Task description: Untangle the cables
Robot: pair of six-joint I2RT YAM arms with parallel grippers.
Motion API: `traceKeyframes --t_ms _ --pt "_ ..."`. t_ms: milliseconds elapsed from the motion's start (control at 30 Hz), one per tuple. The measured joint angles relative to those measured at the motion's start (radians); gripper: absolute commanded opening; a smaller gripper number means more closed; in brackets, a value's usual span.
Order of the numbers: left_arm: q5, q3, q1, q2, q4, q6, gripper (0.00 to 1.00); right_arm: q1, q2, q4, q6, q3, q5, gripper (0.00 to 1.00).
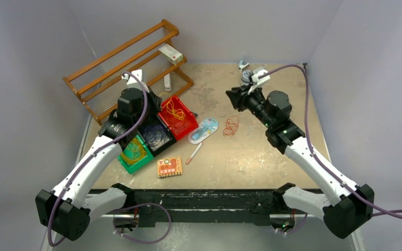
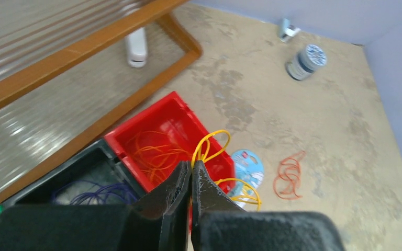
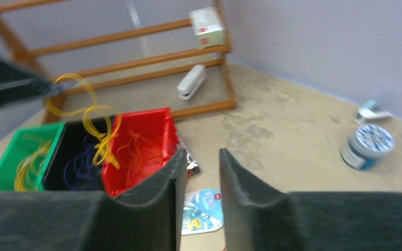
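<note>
My left gripper (image 2: 191, 167) is shut on a yellow cable (image 2: 212, 144) and holds it above the red bin (image 2: 136, 133). The cable's loops hang below the gripper in the right wrist view (image 3: 91, 112). The red bin (image 1: 187, 124) holds orange cable (image 2: 154, 154). The black bin (image 1: 157, 137) holds dark blue cable (image 2: 91, 193). The green bin (image 1: 135, 155) holds yellow cable (image 3: 29, 162). A red cable (image 1: 231, 125) lies looped on the table, also in the left wrist view (image 2: 289, 175). My right gripper (image 3: 199, 172) is open and empty, raised to the right of the bins (image 1: 233, 95).
A wooden rack (image 1: 120, 63) stands at the back left with a white box (image 1: 170, 54) on it. A blue packet (image 1: 203, 130), a pen (image 1: 193, 153) and an orange box (image 1: 169, 167) lie near the bins. A round tin (image 1: 246, 77) stands at the back.
</note>
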Motion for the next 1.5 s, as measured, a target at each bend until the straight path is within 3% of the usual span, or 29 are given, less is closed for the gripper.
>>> traceKeyframes --t_ms 133,367,833,1167,1500 --pt "0.122 0.012 0.000 -0.005 0.033 0.026 0.00 0.000 0.057 0.044 -0.027 0.000 -0.211 0.52" --pt "0.249 0.047 0.000 -0.010 0.084 0.034 0.00 0.009 0.139 0.219 0.005 -0.015 -0.438 0.62" --pt "0.363 0.061 0.000 0.018 0.121 0.030 0.00 0.167 0.384 0.527 0.068 -0.005 -0.356 0.70" --pt "0.414 0.061 0.000 0.018 0.121 0.030 0.00 0.167 0.504 0.634 0.099 0.117 -0.270 0.65" --pt "0.436 0.077 0.000 0.017 0.119 0.026 0.00 0.171 0.654 0.623 0.109 0.208 -0.222 0.60"
